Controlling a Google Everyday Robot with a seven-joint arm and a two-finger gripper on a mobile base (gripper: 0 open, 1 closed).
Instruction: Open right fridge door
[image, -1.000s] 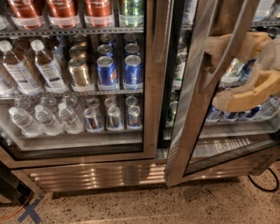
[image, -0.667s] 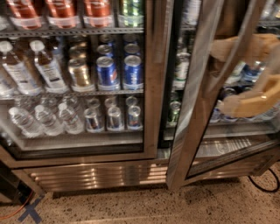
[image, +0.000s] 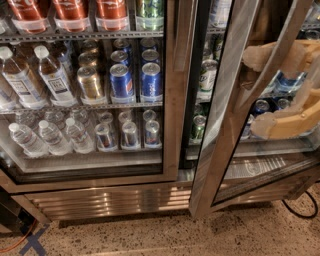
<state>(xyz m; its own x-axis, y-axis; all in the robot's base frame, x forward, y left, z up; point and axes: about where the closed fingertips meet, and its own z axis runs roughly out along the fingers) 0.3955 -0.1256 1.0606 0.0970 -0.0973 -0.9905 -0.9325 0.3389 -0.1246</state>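
My gripper, at three o'clock, holds fingers spread around the handle. I judge the right door partly open, more swing needed.

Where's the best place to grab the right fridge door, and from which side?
The long bar handle, mid-height, from the front: it stands off the frame of the ajar right fridge door, leaving finger room. The gripper sits there, open.

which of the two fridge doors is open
The right fridge door: it's swung outward with the hand at its bar handle; the left door sits shut.
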